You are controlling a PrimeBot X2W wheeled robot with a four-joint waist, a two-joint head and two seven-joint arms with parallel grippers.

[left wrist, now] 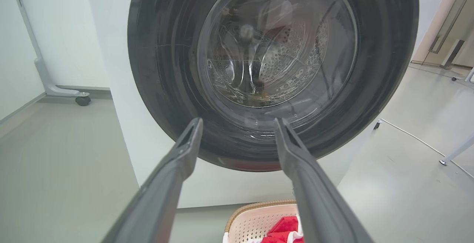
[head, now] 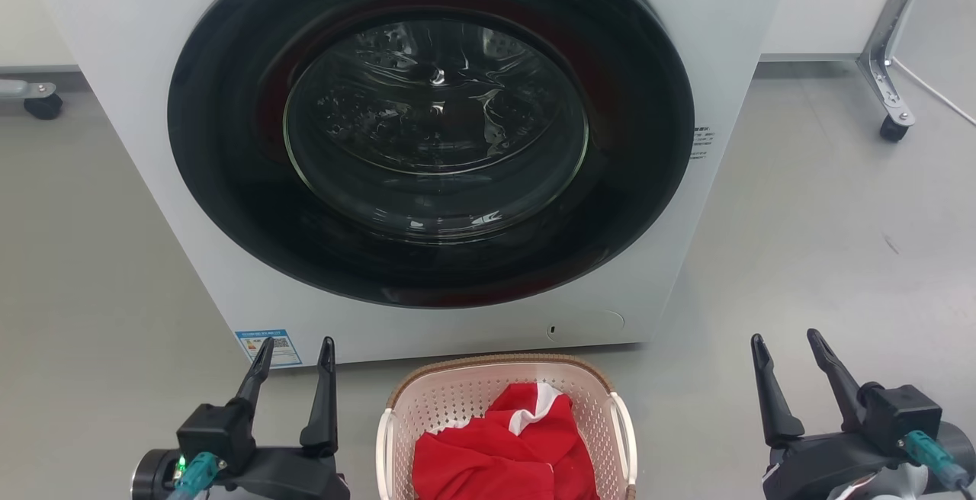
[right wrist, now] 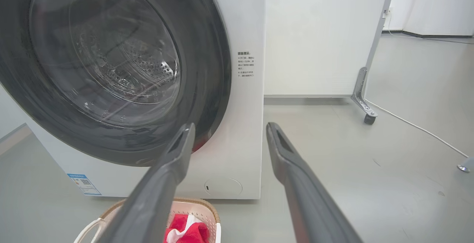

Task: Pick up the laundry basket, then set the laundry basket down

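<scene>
Left gripper sits at seven o'clock in the head view, its two dark fingers parted a moderate way and holding nothing. Right gripper mirrors it at five o'clock, likewise parted and empty. Between them, at six o'clock, the laundry basket stands on the grey floor, just in front of a white washing machine whose round dark door fills twelve o'clock. It is cream perforated plastic with a brown woven-look rim, and a crumpled red cloth with a white strip lies inside. It looks light and fairly stiff, though the thin walls may flex if squeezed and smooth plastic could slip. A white handle at its nine o'clock side and a second handle at three o'clock seem the best holds, one per gripper, lifted level.
</scene>
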